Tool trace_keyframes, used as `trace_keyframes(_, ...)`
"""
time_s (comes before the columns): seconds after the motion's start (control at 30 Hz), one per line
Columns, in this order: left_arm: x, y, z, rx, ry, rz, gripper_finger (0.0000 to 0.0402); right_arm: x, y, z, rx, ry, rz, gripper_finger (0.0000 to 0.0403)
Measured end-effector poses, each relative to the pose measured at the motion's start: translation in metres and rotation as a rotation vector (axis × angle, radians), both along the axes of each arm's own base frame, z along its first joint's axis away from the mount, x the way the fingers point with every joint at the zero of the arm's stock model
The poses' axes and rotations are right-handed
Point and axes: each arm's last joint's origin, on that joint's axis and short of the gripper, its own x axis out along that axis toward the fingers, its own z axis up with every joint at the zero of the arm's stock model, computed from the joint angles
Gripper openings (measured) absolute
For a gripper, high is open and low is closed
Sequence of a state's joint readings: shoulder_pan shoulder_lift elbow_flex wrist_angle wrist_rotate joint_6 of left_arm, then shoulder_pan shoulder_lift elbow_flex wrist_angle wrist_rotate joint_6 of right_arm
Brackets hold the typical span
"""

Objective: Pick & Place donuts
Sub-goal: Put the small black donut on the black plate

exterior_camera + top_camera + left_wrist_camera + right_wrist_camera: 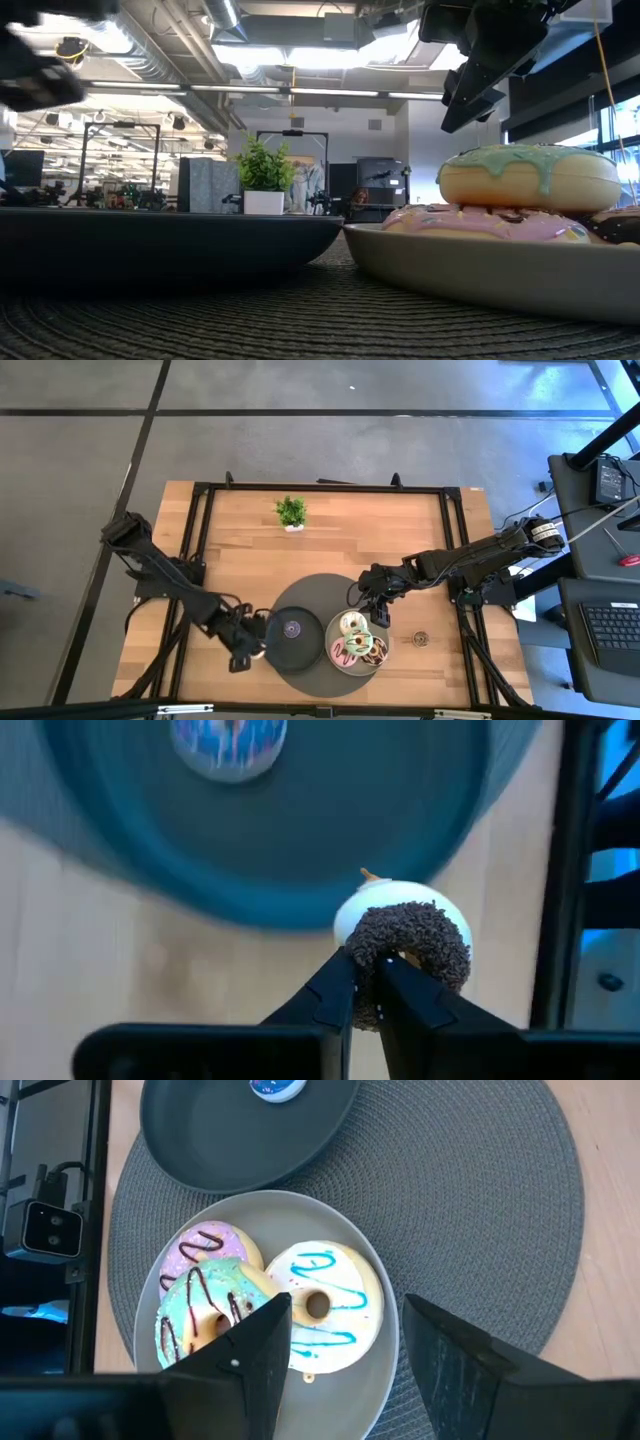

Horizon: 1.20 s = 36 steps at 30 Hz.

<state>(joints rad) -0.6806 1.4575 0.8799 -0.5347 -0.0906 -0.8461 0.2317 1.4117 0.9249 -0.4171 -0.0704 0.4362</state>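
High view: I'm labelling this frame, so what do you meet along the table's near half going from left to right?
Left gripper shut on a small brown donut → dark plate → grey plate of iced donuts, right gripper open above it → tiny donut on bare wood.

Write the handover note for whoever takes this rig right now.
Left gripper: shut on a tiny brown donut, beside the dark plate.
Right gripper: open, empty, over the light plate.
Light plate holds the pink donut, green donut and white donut.
Dark plate holds a tiny purple donut.
Left to do: another tiny donut lies on the bare table; the held one is not yet placed.
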Motion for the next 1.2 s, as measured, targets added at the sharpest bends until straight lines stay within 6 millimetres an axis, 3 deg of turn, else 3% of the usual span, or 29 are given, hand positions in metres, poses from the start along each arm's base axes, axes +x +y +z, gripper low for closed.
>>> trace_keyframes(0.43, 0.049, 0.025, -0.007, 0.177, -0.065, -0.176, 0.0031, 0.000, 0.000, 0.000, 0.003, 0.001, -0.005, 0.0192)
trace_keyframes(1.2, 0.062, 0.019, -0.041, 0.176, 0.024, -0.208, 0.0031, 0.000, 0.000, 0.000, 0.000, 0.000, 0.000, 0.0192)
